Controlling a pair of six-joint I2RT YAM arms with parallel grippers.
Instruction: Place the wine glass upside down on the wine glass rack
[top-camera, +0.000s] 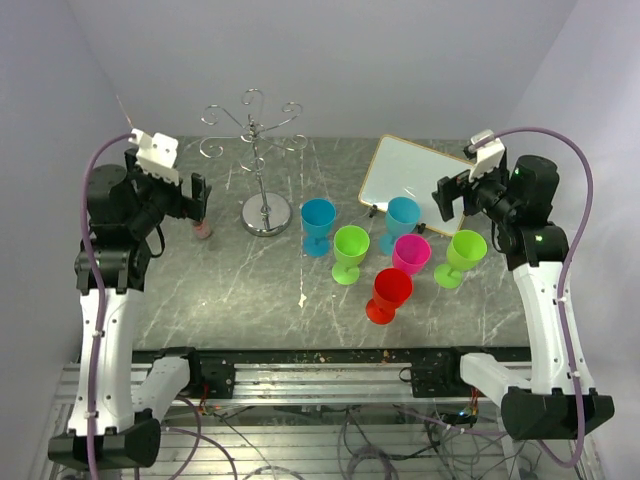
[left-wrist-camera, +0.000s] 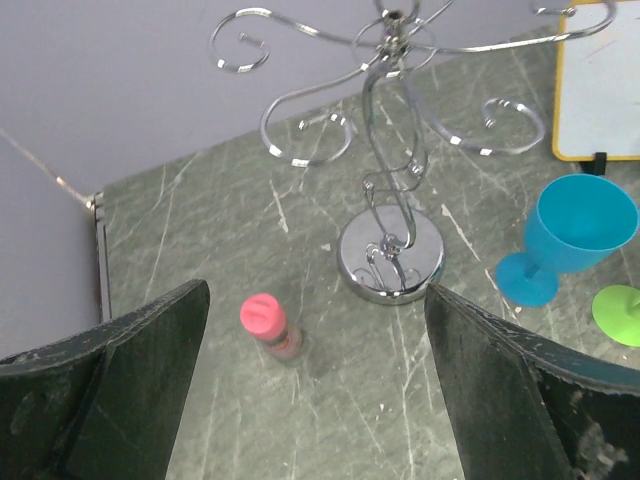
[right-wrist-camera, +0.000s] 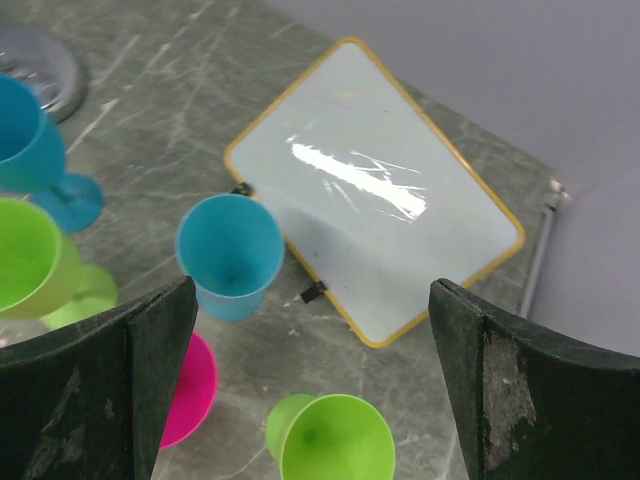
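Observation:
The silver wire wine glass rack (top-camera: 262, 160) stands at the back left on its round base (left-wrist-camera: 390, 262), its scroll arms bare. Several plastic wine glasses stand upright mid-table: two blue (top-camera: 318, 224) (top-camera: 403, 222), two green (top-camera: 350, 252) (top-camera: 463, 255), a pink one (top-camera: 411, 257) and a red one (top-camera: 387, 294). My left gripper (top-camera: 198, 196) is open and empty, held above the table left of the rack. My right gripper (top-camera: 447, 195) is open and empty, above the right green glass (right-wrist-camera: 337, 440) and the blue one (right-wrist-camera: 230, 255).
A small bottle with a pink cap (left-wrist-camera: 268, 325) stands on the table between my left fingers and the rack base. A whiteboard with a yellow frame (top-camera: 415, 180) lies at the back right. White walls close the back and sides.

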